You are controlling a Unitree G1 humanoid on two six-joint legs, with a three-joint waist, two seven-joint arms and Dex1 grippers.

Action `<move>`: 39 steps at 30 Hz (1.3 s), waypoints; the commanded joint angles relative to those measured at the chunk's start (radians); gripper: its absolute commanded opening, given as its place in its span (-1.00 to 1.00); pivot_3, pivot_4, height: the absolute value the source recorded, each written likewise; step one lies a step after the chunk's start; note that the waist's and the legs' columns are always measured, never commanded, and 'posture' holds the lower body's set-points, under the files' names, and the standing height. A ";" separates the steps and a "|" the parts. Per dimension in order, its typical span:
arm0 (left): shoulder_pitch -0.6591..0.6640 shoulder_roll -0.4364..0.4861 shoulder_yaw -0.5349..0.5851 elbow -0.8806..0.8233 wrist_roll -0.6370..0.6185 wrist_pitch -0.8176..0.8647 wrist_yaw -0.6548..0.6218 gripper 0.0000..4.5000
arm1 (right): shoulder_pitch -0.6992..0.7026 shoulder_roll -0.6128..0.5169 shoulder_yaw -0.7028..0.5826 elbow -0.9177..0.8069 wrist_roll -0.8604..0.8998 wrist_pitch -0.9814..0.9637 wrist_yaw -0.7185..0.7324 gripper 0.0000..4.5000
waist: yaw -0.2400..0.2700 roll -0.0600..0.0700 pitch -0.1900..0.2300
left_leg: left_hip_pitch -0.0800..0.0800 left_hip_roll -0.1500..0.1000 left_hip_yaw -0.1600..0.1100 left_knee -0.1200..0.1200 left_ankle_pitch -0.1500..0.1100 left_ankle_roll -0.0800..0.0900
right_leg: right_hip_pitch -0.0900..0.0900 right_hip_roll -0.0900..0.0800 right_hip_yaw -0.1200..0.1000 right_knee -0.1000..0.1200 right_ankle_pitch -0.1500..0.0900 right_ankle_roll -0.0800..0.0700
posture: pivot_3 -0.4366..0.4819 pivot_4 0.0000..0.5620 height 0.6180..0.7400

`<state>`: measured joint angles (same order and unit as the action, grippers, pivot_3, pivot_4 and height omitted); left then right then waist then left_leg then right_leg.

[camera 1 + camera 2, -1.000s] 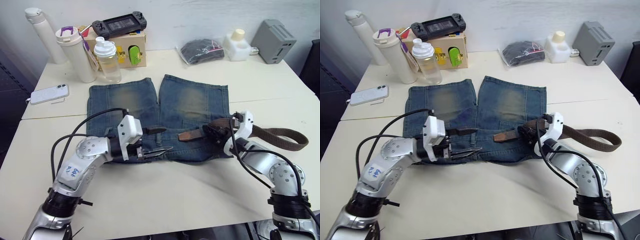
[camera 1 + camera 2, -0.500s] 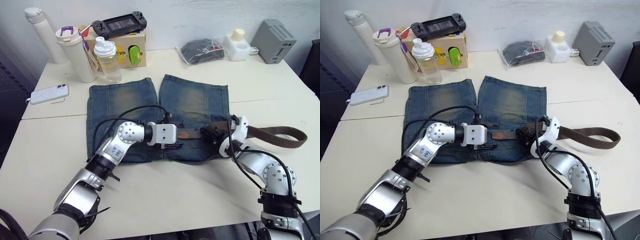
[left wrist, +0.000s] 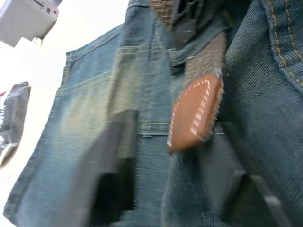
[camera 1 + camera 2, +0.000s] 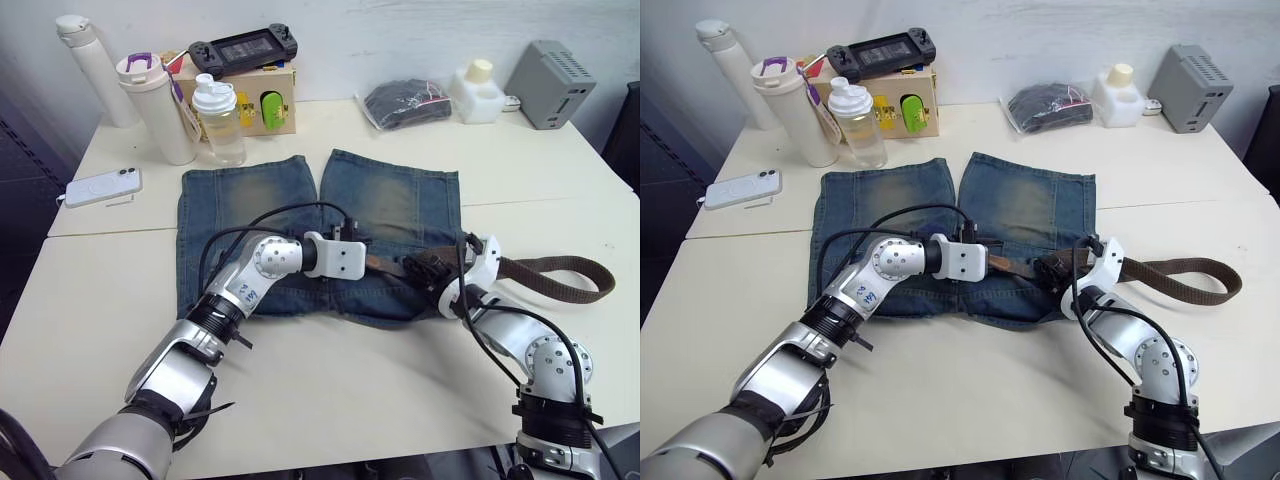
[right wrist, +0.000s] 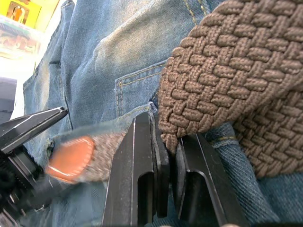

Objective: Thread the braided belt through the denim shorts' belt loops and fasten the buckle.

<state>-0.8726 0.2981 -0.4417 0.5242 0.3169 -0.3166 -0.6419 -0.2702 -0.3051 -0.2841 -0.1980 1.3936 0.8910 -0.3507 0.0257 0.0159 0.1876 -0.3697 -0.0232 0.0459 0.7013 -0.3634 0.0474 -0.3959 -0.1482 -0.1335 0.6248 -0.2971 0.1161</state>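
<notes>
Belt along shorts waistband, tan tip between open left tool fingers; right tool clenched on belt.

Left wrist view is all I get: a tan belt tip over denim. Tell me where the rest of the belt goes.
Observer: The braided belt runs off the denim shorts toward the robot's right, and its far end lies looped on the table.
Operator: Report the right pincer.
Observer: The right pincer is shut on the braid, at the waistband on the right side of the shorts.
</notes>
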 commanded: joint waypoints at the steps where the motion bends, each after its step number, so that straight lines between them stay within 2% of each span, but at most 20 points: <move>1: 0.028 -0.007 -0.020 0.030 0.013 0.022 -0.035 -0.74 | 0.008 0.007 -0.005 -0.039 0.014 -0.003 0.000 -1.00 | -0.001 0.000 0.000 | 0.000 0.000 0.000 0.000 0.000 0.000 | 0.000 0.000 0.000 0.000 0.000 0.000 | -0.05 -0.47 0.19; 5: 0.048 -0.009 -0.007 -0.011 -0.040 0.043 -0.122 -0.74 | 0.013 0.008 -0.007 -0.043 0.012 -0.005 0.000 -1.00 | -0.002 0.000 0.000 | 0.000 0.000 0.000 0.000 0.000 0.000 | 0.000 0.000 0.000 0.000 0.000 0.000 | -0.05 -0.47 0.19; 10: 0.044 -0.002 -0.003 -0.014 -0.049 0.021 -0.163 -0.74 | 0.013 0.006 -0.015 -0.051 0.018 -0.010 -0.005 -1.00 | -0.002 0.000 0.000 | 0.000 0.000 0.000 0.000 0.000 0.000 | 0.000 0.000 0.000 0.000 0.000 0.000 | -0.05 -0.47 0.19; 12: 0.042 -0.001 -0.005 -0.010 -0.046 -0.007 -0.171 -0.96 | 0.017 0.007 -0.016 -0.055 0.019 -0.012 -0.006 -1.00 | -0.002 0.000 0.000 | 0.000 0.000 0.000 0.000 0.000 0.000 | 0.000 0.000 0.000 -0.001 0.000 0.000 | -0.05 -0.47 0.19; 14: 0.040 0.003 -0.013 -0.008 -0.037 -0.042 -0.177 -0.99 | 0.022 0.010 -0.019 -0.059 0.023 -0.015 -0.010 -1.00 | -0.002 0.000 0.000 | 0.000 0.000 0.000 -0.001 0.000 0.000 | 0.000 0.000 0.000 -0.001 0.000 0.000 | -0.05 -0.47 0.19; 19: 0.036 0.010 -0.021 0.000 0.002 -0.111 -0.151 -0.99 | 0.031 0.009 -0.020 -0.071 0.032 -0.019 -0.019 -1.00 | -0.003 0.000 0.000 | 0.000 0.000 0.000 -0.001 0.000 0.000 | 0.000 0.000 0.000 -0.001 0.000 0.000 | -0.05 -0.47 0.19; 26: 0.061 0.056 -0.016 -0.052 0.085 -0.260 -0.032 -0.99 | 0.041 0.012 -0.025 -0.089 0.059 -0.036 -0.039 -1.00 | -0.003 0.000 0.000 | 0.000 0.000 0.000 -0.001 0.000 0.000 | 0.000 0.000 0.000 -0.001 0.000 0.000 | -0.05 -0.47 0.19; 32: 0.114 0.077 0.050 -0.193 0.024 -0.213 -0.005 -0.99 | 0.045 0.010 -0.054 -0.123 0.112 -0.075 -0.058 -1.00 | -0.005 0.000 0.000 | -0.001 0.001 0.000 -0.001 0.000 0.000 | -0.001 -0.001 0.000 -0.001 0.000 0.000 | -0.05 -0.47 0.19; 33: 0.119 0.074 0.058 -0.212 0.012 -0.189 -0.013 -1.00 | 0.045 0.012 -0.067 -0.135 0.141 -0.090 -0.064 -0.61 | -0.004 0.000 0.000 | -0.001 0.001 0.000 -0.001 0.000 0.000 | -0.001 -0.001 0.000 -0.001 0.000 0.000 | -0.05 -0.47 0.19; 35: 0.127 0.062 0.071 -0.242 -0.017 -0.138 -0.029 -1.00 | 0.045 0.003 -0.093 -0.162 0.195 -0.118 -0.074 -0.28 | -0.001 0.000 0.000 | -0.002 0.000 0.000 -0.001 0.000 0.000 | -0.001 -0.001 0.000 -0.001 0.000 0.000 | -0.05 -0.47 0.19; 39: 0.130 0.035 0.080 -0.289 -0.081 -0.037 -0.078 -1.00 | 0.056 -0.066 -0.127 -0.230 0.337 -0.134 -0.099 0.62 | 0.001 0.000 0.000 | -0.003 0.000 -0.001 0.000 0.000 0.000 | -0.001 -0.001 -0.001 -0.001 0.000 0.000 | -0.05 -0.47 0.19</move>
<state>-0.7386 0.3425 -0.3806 0.2855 0.2839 -0.3848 -0.7011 -0.2159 -0.3469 -0.3715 -0.3627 1.6537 0.7793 -0.4415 0.0266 0.0156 0.1879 -0.3724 -0.0235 0.0447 0.7012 -0.3634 0.0475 -0.3973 -0.1489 -0.1341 0.6233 -0.2969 0.1165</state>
